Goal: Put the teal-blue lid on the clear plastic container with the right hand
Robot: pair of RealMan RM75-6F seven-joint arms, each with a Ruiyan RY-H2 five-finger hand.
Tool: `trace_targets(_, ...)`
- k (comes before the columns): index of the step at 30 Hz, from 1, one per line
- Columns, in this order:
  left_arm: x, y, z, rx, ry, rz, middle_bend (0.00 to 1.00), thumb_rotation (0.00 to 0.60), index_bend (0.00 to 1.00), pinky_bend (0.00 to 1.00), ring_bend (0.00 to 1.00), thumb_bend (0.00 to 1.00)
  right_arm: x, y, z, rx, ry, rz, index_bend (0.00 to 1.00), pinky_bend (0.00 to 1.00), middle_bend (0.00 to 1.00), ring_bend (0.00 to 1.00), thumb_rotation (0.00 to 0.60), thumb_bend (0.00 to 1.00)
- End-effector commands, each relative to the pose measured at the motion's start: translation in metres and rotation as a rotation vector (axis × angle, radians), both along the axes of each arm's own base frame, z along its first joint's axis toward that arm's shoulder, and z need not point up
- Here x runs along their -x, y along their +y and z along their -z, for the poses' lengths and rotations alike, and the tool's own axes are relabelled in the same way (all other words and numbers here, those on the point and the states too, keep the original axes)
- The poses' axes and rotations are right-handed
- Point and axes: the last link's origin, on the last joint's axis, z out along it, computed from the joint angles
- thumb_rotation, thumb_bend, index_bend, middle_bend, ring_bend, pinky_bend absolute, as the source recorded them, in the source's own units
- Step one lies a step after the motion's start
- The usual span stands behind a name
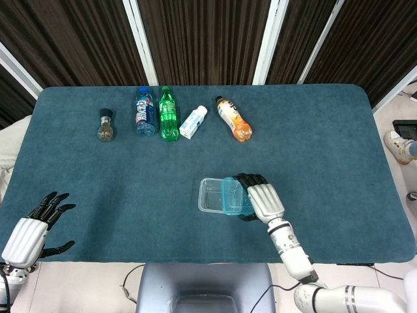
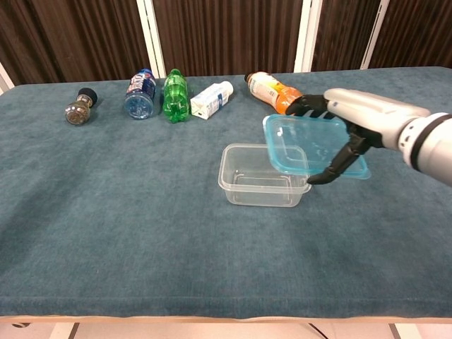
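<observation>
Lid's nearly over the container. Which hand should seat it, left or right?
Right. The right hand holds the teal-blue lid above the clear plastic container, overlapping its right side. The left hand hovers open at the table's near-left corner, far from both.

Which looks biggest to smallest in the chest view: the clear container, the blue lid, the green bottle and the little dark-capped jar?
1. Blue lid and clear container: about alike; the lid is lifted nearer the camera, so unranked.
2. Green bottle, farther back.
3. Dark-capped jar, clearly smallest.
</observation>
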Motion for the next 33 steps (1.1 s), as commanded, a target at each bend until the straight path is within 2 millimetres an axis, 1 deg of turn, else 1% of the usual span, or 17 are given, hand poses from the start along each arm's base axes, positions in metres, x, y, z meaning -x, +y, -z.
trace_targets(1, 0.000, 0.000, 0.000, 0.001, -0.001, 0.001, 0.10, 0.600, 0.25, 0.32, 0.05, 0.42, -0.012, -0.002, 0.007, 0.005, -0.012, 0.003, 0.49, 0.66, 0.49, 0.59, 0.600, 0.40)
trace_targets(8, 0.000, -0.001, 0.000, 0.004, -0.001, 0.004, 0.11, 0.600, 0.25, 0.32, 0.05, 0.41, -0.024, -0.006, 0.022, -0.001, -0.030, 0.020, 0.48, 0.65, 0.49, 0.58, 0.600, 0.40)
trace_targets(18, 0.000, -0.001, 0.000, 0.010, 0.000, 0.006, 0.11, 0.600, 0.25, 0.32, 0.05, 0.41, -0.027, -0.013, 0.038, -0.029, -0.046, 0.057, 0.44, 0.60, 0.49, 0.52, 0.600, 0.40)
trace_targets(23, 0.000, -0.001, 0.000, 0.011, 0.000, 0.004, 0.11, 0.600, 0.25, 0.32, 0.06, 0.41, -0.027, -0.014, 0.043, -0.045, -0.057, 0.058, 0.40, 0.57, 0.49, 0.49, 0.600, 0.40)
trace_targets(27, 0.000, -0.001, 0.000, 0.010, -0.003, 0.005, 0.12, 0.600, 0.25, 0.32, 0.06, 0.41, -0.025, -0.015, 0.045, -0.049, -0.060, 0.059, 0.38, 0.55, 0.46, 0.45, 0.600, 0.40)
trace_targets(33, 0.000, -0.001, 0.000, 0.013, 0.000, 0.006, 0.12, 0.600, 0.25, 0.32, 0.06, 0.42, -0.026, -0.017, 0.046, -0.053, -0.071, 0.060, 0.36, 0.54, 0.45, 0.44, 0.600, 0.40)
